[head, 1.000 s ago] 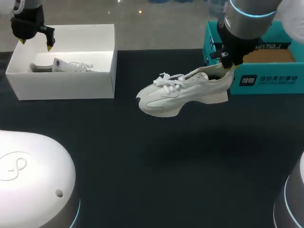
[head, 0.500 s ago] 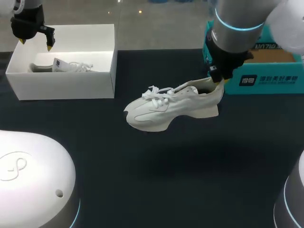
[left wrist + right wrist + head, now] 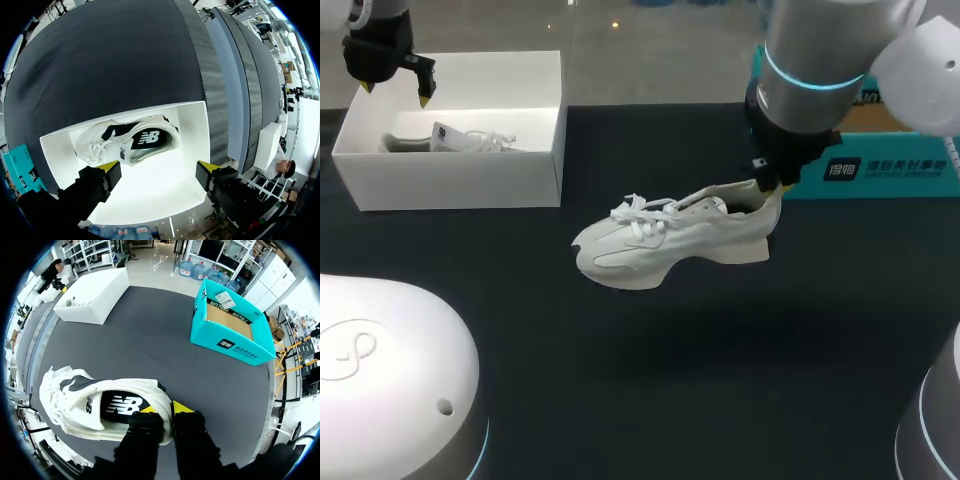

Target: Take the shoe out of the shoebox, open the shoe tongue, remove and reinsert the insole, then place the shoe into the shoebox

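Observation:
A white shoe hangs above the dark table, toe pointing left, held by its heel collar in my right gripper. In the right wrist view the shoe lies to the left of the gripper, whose yellow tips pinch the heel wall from inside and outside. The teal shoebox stands empty at the back right, also visible as the teal shoebox. My left gripper hovers open over the white box. A second white shoe lies inside the white box, ahead of the left gripper.
Two white robot bases sit at the front corners, one at the left and one at the right. The dark table stretches between the two boxes.
My right arm has carried the shoe leftward and toward the front, away from the teal shoebox. The left arm has stayed over the white box.

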### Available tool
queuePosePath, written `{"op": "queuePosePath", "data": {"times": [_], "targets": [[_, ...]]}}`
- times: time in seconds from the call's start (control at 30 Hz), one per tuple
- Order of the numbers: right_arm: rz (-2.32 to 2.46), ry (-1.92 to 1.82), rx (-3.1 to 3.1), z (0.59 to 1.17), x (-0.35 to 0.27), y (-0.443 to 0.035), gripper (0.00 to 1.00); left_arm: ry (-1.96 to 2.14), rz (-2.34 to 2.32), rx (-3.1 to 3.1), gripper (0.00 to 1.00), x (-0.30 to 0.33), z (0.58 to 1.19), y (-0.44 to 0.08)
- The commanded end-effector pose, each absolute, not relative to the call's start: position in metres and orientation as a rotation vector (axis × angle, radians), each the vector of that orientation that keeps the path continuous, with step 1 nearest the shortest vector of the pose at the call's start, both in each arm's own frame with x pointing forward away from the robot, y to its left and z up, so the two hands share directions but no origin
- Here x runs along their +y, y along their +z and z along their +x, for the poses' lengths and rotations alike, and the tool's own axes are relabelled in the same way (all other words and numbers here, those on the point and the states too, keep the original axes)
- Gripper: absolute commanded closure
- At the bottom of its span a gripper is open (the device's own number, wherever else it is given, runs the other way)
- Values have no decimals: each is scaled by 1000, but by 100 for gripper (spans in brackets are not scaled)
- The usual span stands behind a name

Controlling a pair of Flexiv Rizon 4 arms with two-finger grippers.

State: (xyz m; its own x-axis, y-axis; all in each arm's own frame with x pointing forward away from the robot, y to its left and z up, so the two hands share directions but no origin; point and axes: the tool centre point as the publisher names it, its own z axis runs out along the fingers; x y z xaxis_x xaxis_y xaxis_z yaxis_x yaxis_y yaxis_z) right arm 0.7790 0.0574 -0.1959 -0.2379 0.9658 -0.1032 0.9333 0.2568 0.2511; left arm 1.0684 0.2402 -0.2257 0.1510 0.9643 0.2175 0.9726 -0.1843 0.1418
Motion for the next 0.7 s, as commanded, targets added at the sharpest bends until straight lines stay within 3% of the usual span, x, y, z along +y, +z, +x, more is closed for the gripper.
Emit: {"op": "queuePosePath", "data": {"times": [0.03, 0.7], "targets": [[1781, 220, 2302, 781, 60, -220, 100, -407, -2360, -1984, 0, 241, 1067, -225], [1787, 184, 2294, 771, 73, -307, 100, -407, -2360, -1984, 0, 241, 1067, -225]]}}
